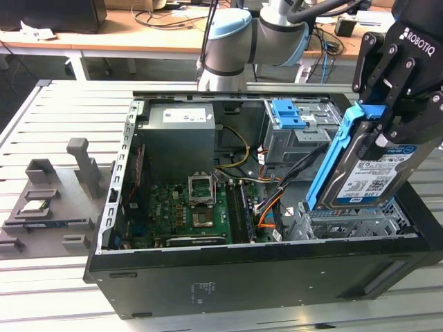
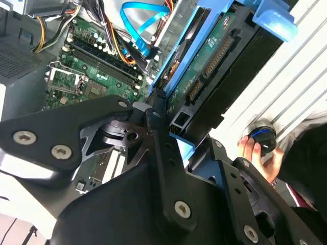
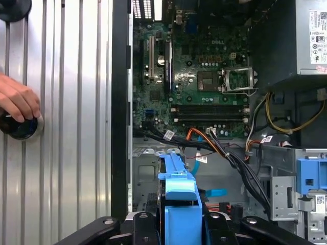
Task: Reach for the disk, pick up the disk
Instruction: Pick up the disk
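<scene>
Blue-framed disk (image 1: pixel 363 166) hanging clamped in gripper (image 1: pixel 394 114), right of frame, above open computer case (image 1: pixel 228 277); pickup step finishing, needing steady grip.

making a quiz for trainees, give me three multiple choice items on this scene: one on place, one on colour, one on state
1. Where is the disk?
A. flat on the grey tray
B. held up above the case's drive cage
C. on the motherboard

2. What colour is the disk's frame?
A. red
B. blue
C. yellow

3. What state is the gripper in?
A. open, away from the disk
B. shut on the disk
C. shut on a cable

Key:
1 B: in the exterior view the disk hangs tilted over the cage at the case's right end.
2 B: a blue frame runs along its edges in both wrist views.
3 B: the jaws clamp the disk's upper end.
</scene>
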